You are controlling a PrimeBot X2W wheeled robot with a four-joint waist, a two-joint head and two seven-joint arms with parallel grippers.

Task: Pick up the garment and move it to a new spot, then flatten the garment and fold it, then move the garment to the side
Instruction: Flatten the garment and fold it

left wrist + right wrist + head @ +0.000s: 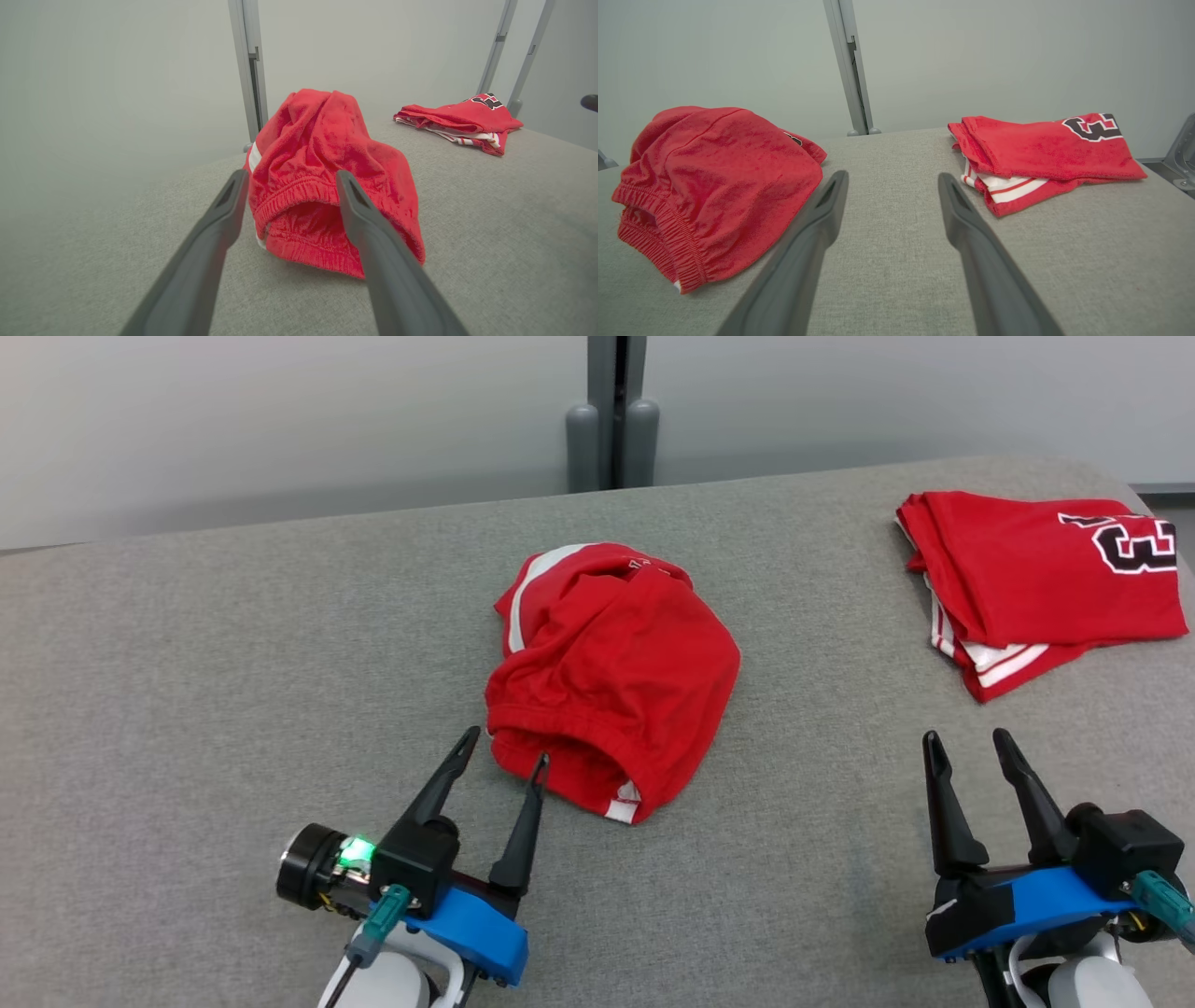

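Here the left hand (506, 747) gapes right by the crumpled garment (616, 672)

Black, white-edged numeral "3" (1144, 543) beside a cut-off, unreadable second digit, on the folded red jersey (1027, 579).

Illumination is even, diffuse and moderately bright in all three views, with no glare on the grey table surface (233, 663) and only a faint, soft-edged shadow beneath the crumpled garment (611, 677). The head view is sharp throughout; a green indicator light (355, 851) glows on the left gripper (506, 747). In both wrist views the near fingers (210, 242) are soft-focused, the upright posts (250, 65) lean from wide-angle distortion, and the left wrist view's left side fades to pale haze.
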